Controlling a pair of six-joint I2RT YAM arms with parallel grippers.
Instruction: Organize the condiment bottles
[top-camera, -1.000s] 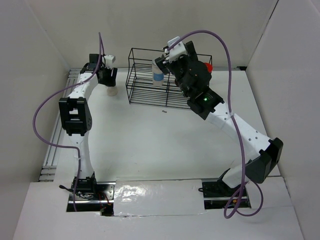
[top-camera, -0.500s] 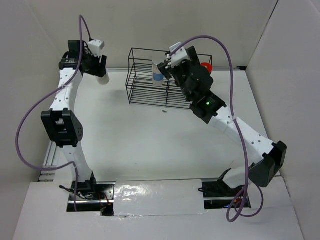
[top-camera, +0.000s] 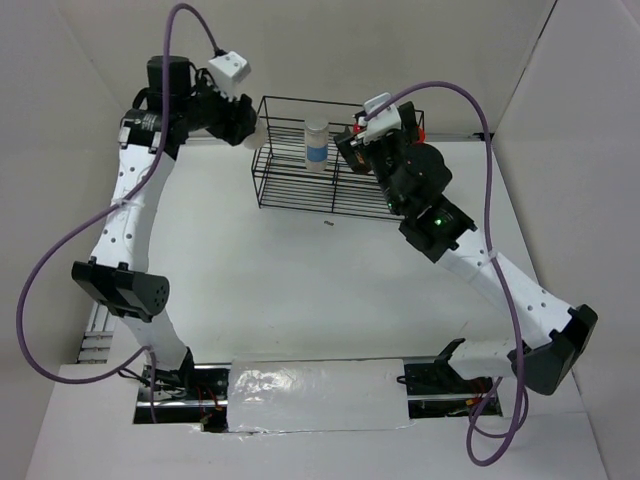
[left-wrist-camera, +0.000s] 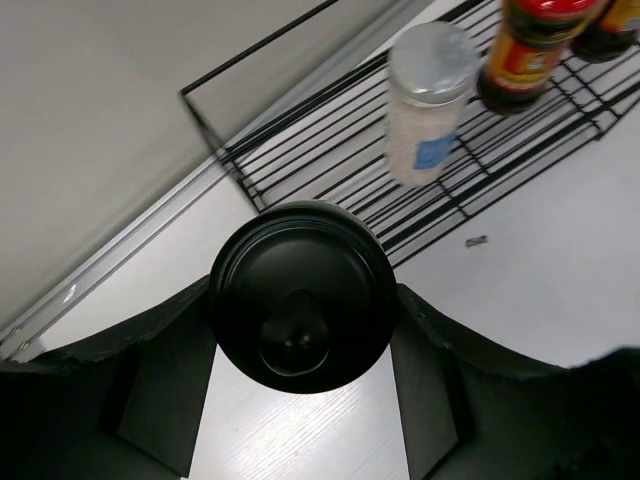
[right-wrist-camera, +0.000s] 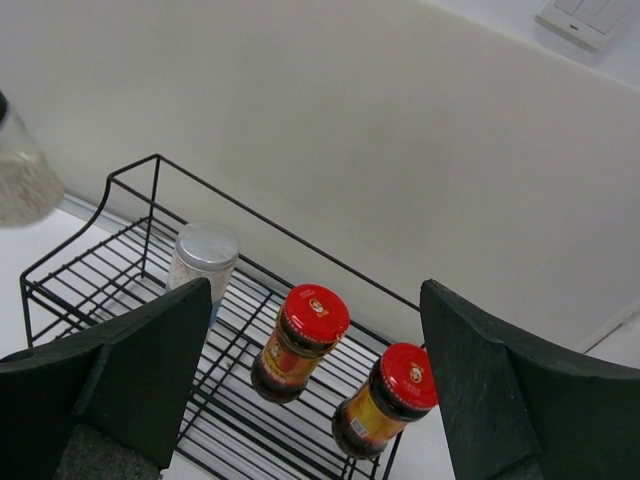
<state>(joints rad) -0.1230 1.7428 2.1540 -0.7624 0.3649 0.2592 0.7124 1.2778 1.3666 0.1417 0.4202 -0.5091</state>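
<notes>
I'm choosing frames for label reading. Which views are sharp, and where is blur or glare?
Right wrist view: the two dark-brown red-lidded jars are crisp, the whitish black-capped bottle at left is smeared. Left wrist view: that bottle's black cap is sharp, the white blue-labelled bottle behind it soft. Top view: glare on the shiny strip at bottom centre.

Both arms are built of white moulded links joined by chunky black joint housings, the left arm (top-camera: 122, 205) and the right arm (top-camera: 505, 278) alike. A thin purple left cable (top-camera: 47, 252) trails from one, a matching right cable (top-camera: 450, 87) from the other. Each wrist carries a small white camera box (top-camera: 232, 68). A green light (top-camera: 432, 213) glows on a black right-arm joint. The left fingers (left-wrist-camera: 165, 385) and right fingers (right-wrist-camera: 150, 360) are broad, matte-black wedges.
</notes>
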